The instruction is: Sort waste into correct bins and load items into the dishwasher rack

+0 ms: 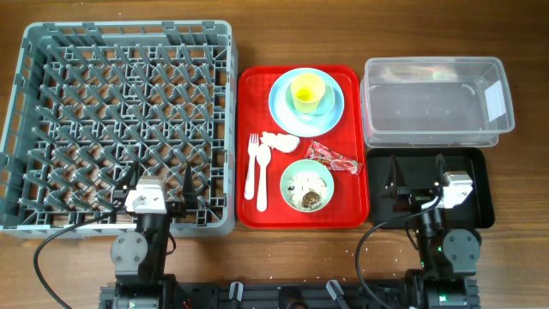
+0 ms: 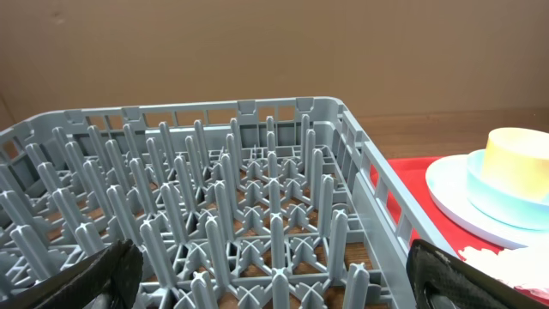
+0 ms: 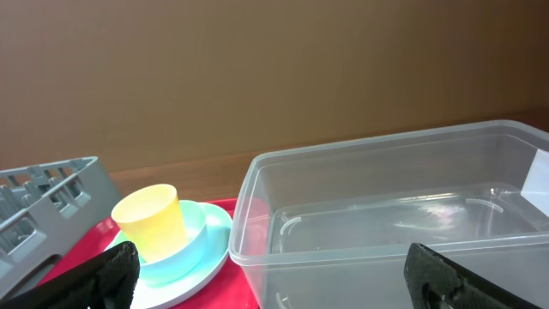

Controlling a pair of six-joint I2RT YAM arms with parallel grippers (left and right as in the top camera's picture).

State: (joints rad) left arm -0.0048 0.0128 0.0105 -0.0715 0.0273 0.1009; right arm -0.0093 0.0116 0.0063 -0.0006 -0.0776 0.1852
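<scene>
- Left arm: folded low at the near edge of the desk (image 1: pixel 283 257). The left hand (image 1: pixel 158 178) points away from its base and sits over the near rim of the grey dishwasher rack (image 1: pixel 129 28). Fingers spread wide, nothing between them. The wrist view looks level across the pegs.
- Right arm: same folded pose at the near right. The right hand (image 1: pixel 419 176) is over the black tray (image 1: pixel 480 184), aimed at the clear tub (image 1: pixel 429 62) just beyond it. Fingers wide apart, holding nothing. Tub's white label (image 1: pixel 495 94) is on its right end.
- The red tray (image 1: pixel 343 206) lies between the rack and the two bins and carries everything else.
- Far end: light blue plate (image 1: pixel 281 107), with the light blue bowl (image 3: pixel 196 236) on it and the yellow cup (image 1: pixel 306 90) standing upright in the bowl.
- Near end: mint green bowl (image 1: pixel 287 176) with whitish and brown food scraps (image 1: pixel 307 190) inside.
- Left side: white fork (image 1: pixel 251 172) and spoon (image 1: pixel 262 184) lie side by side, handles toward the arms.
- The white tissue (image 1: pixel 279 142) is just beside the plate's near edge. The red wrapper (image 1: pixel 333 157) lies to its right.
- No peg in the rack carries anything.
</scene>
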